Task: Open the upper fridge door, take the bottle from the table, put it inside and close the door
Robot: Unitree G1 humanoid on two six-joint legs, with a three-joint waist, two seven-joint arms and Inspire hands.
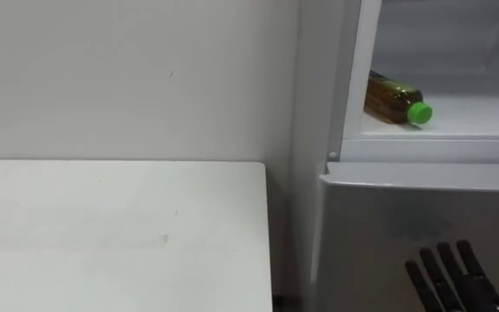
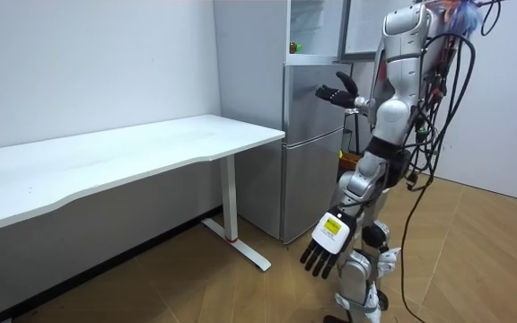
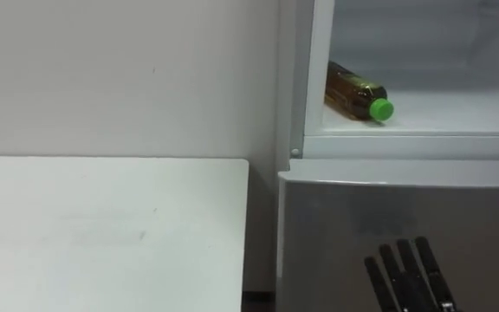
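A flat white rectangular tabletop [image 1: 119,225] is seen at the left, set against a plain pale wall [image 1: 128,78]. Just beside the table's right edge a tall silver-grey three-door fridge [image 1: 405,217] is placed, with a narrow dark gap between the two. The upper compartment is seen open. On its white shelf [image 1: 483,117] an amber plastic bottle [image 1: 392,97] is laid on its side, close to the compartment's left wall, with its bright green cap [image 1: 419,112] turned toward the front edge. The bottle is well apart from both hands. Lower down, in front of the shut middle door, the black right hand [image 1: 457,282] is held up with its fingers straight and slightly spread, and nothing is gripped in it. In the room view the robot is shown standing upright before the fridge. The left hand [image 2: 323,247] is hung low by the leg, with its fingers loosely extended and empty.
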